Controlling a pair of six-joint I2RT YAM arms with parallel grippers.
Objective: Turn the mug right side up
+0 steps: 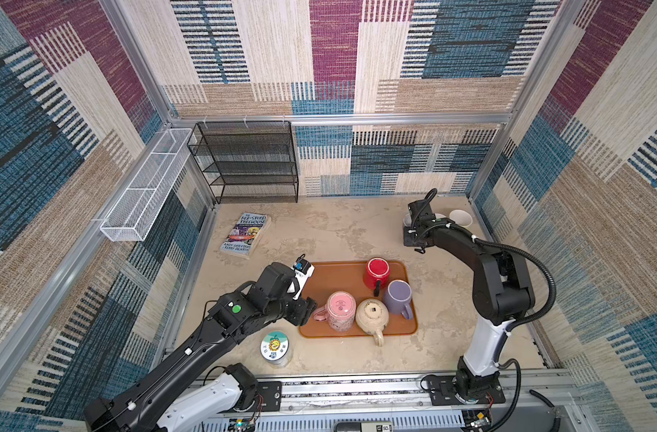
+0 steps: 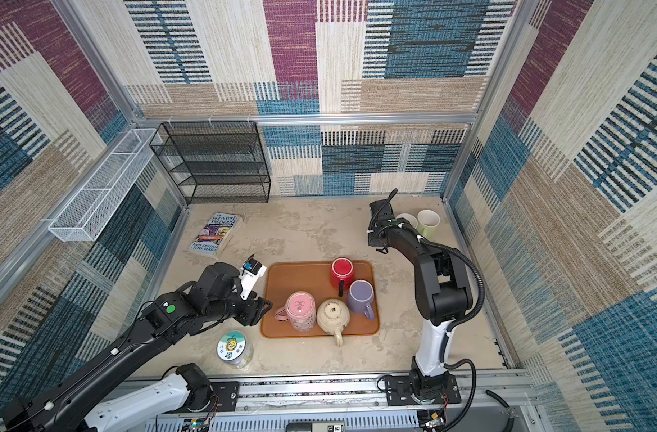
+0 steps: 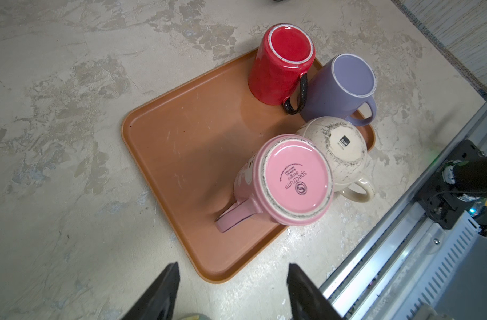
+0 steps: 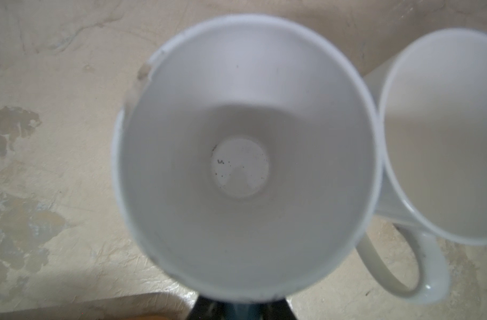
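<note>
Desk [image 1: 357,232] crowded: left fingers [image 1: 309,308] open, empty, near upturned pink mug [image 3: 295,180]; right fingers [image 4: 236,311] shut, hold unclear. I feared bumping adjacent cream mug [image 3: 342,144].

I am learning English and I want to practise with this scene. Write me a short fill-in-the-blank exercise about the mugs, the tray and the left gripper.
1. The tray holds ___ mugs.
2. The mug with the black handle is ___.
3. The left gripper has its jaws ___ and holds nothing.

Missing words: four; red; open.
</note>
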